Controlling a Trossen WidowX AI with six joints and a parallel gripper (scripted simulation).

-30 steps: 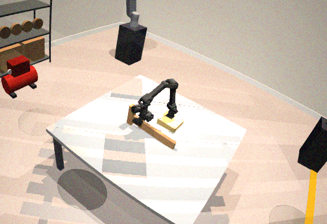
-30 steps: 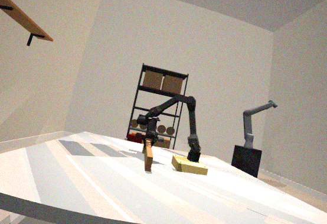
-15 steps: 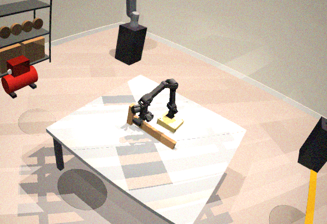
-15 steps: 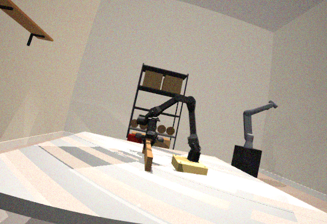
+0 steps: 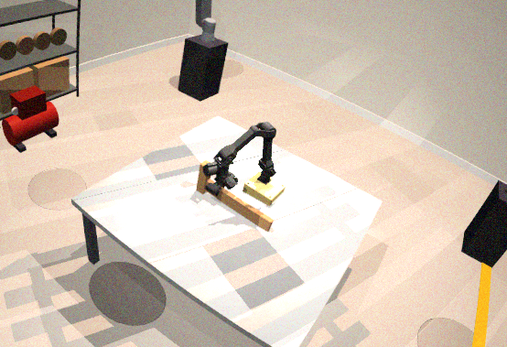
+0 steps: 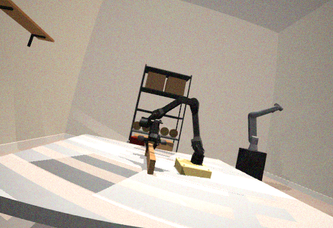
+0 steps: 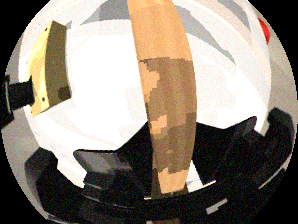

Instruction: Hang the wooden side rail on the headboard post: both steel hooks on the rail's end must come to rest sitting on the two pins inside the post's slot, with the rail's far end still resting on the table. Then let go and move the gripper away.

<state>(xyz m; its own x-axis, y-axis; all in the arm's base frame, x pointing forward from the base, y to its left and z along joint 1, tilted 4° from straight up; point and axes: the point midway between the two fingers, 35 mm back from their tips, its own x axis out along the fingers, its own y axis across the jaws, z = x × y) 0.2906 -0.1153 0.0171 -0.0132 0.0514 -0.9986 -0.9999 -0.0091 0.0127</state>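
A black-framed metal shelving rack [image 5: 78, 35] [image 6: 138, 104] stands behind a red cylindrical compressor [image 5: 31, 122]; a grey jointed arm [image 5: 204, 5] [image 6: 252, 128] surmounts a black box-shaped pedestal [image 5: 202, 69] [image 6: 251, 163].

The robot's arm [image 5: 242, 144] [image 6: 171, 105] was black, with chunky round joints, and its pincer [image 5: 221, 188] [image 6: 152, 144] [image 7: 162, 121] was black too.

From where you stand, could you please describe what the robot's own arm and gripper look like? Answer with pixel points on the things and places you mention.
The arm [image 5: 246, 141] [image 6: 195, 122] is matte black, with slim links and chunky rounded joints. The gripper [image 7: 162, 121] is black too, its two broad fingers angular, with small pale patches near their base.
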